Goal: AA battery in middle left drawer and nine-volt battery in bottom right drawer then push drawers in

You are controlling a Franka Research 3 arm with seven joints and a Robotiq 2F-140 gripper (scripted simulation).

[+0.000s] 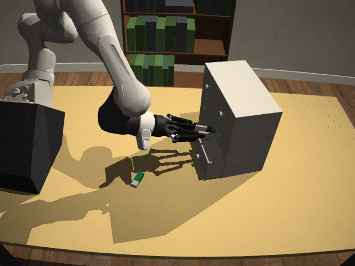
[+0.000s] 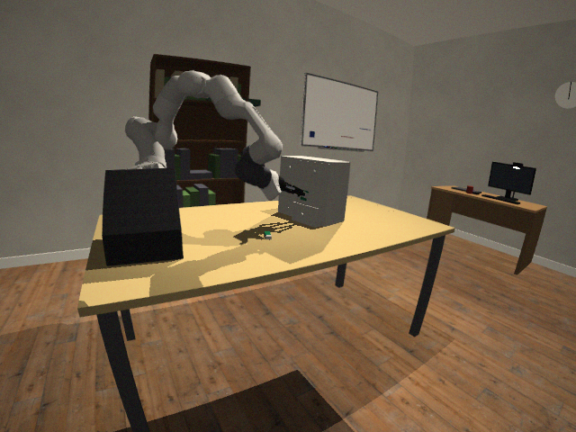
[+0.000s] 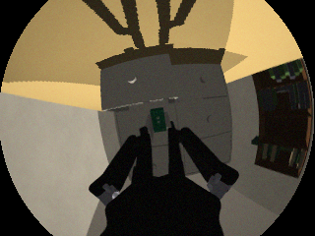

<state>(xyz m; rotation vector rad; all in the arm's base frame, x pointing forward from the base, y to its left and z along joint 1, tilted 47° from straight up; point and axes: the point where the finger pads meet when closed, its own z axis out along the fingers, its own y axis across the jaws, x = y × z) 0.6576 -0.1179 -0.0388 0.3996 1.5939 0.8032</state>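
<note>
The small grey chest stands on the table with its drawer fronts facing my arm. The right drawer of the bottom row is pulled part way out; the other drawers look pushed in. My gripper reaches level, close to the chest's front and above the open drawer. It is shut on a small dark green block, which looks like the nine-volt battery. The wrist view shows this battery between my fingers. A green battery with a white end, the AA battery, lies on the table to the left of the chest.
A big black box stands at the table's left beside my arm's base. A bookcase is behind the table. In the exterior view the chest stands near the middle of the table's depth.
</note>
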